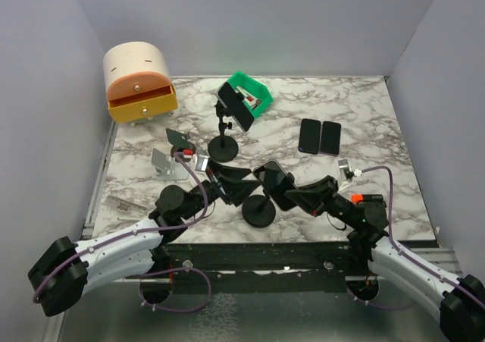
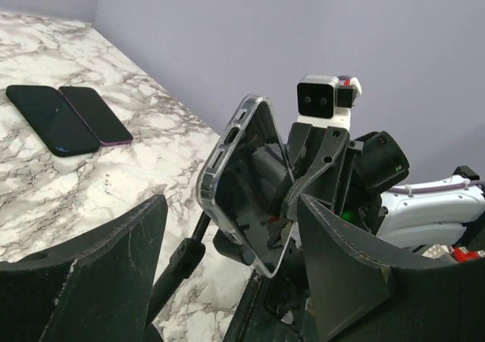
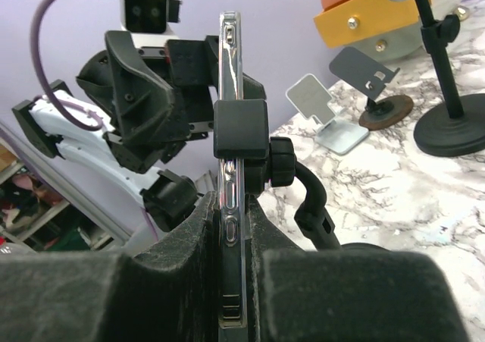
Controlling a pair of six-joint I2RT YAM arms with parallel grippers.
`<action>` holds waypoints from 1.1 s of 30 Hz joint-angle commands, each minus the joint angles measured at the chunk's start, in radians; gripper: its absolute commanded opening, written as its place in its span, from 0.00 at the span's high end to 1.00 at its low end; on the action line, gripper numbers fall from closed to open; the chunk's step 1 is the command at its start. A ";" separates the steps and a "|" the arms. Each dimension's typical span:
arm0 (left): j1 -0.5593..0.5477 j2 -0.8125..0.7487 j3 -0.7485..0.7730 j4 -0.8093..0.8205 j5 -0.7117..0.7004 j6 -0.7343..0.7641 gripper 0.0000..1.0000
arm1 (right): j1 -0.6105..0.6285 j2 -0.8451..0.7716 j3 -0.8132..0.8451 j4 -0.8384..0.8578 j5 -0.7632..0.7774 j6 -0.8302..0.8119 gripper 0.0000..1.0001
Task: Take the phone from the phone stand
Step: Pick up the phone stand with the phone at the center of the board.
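Observation:
The phone (image 3: 230, 76), in a clear case, sits edge-on in the black clamp (image 3: 241, 130) of the near phone stand (image 1: 259, 210). My right gripper (image 3: 231, 228) is shut on the phone's lower part, one finger pressed against each face. In the left wrist view the same phone (image 2: 246, 183) tilts above the stand's stem (image 2: 178, 262). My left gripper (image 2: 231, 205) is open, its fingers (image 2: 83, 281) spread wide on both sides of the stem without touching the phone. From above, both grippers meet at the stand, the left (image 1: 231, 184) and the right (image 1: 284, 190).
A second black stand (image 1: 224, 146) at the back carries another phone (image 1: 236, 105). Two dark phones (image 1: 319, 137) lie flat at the right. A green bin (image 1: 251, 93) and an orange drawer box (image 1: 139, 80) stand at the back. Two small metal stands (image 1: 163, 162) are at the left.

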 commanded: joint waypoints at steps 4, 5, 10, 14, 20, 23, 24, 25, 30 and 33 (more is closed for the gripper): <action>-0.003 0.093 0.040 0.119 0.063 -0.027 0.30 | 0.000 -0.014 -0.066 0.258 0.046 0.087 1.00; -0.003 0.106 0.041 0.127 0.065 -0.032 0.30 | -0.001 -0.013 -0.072 0.260 0.044 0.088 1.00; -0.003 0.158 0.037 0.227 0.075 -0.055 0.35 | 0.000 -0.012 -0.072 0.227 0.019 0.072 0.99; -0.003 0.197 0.048 0.304 0.101 -0.072 0.43 | -0.001 -0.014 -0.065 0.202 0.000 0.061 1.00; -0.003 0.246 0.059 0.399 0.162 -0.112 0.67 | 0.000 -0.008 -0.050 0.166 -0.023 0.038 1.00; -0.003 0.261 0.062 0.425 0.180 -0.125 0.79 | -0.001 -0.002 -0.037 0.142 -0.042 0.024 0.99; -0.003 0.263 0.062 0.430 0.183 -0.126 0.83 | 0.000 -0.001 -0.033 0.133 -0.049 0.018 1.00; -0.003 0.265 0.063 0.433 0.186 -0.126 0.87 | -0.001 -0.002 -0.029 0.124 -0.055 0.013 0.99; -0.003 0.259 0.064 0.438 0.199 -0.118 1.00 | -0.001 -0.007 0.054 -0.089 -0.090 -0.062 0.91; -0.003 0.242 0.060 0.427 0.202 -0.096 1.00 | 0.000 -0.008 0.125 -0.275 -0.093 -0.135 0.68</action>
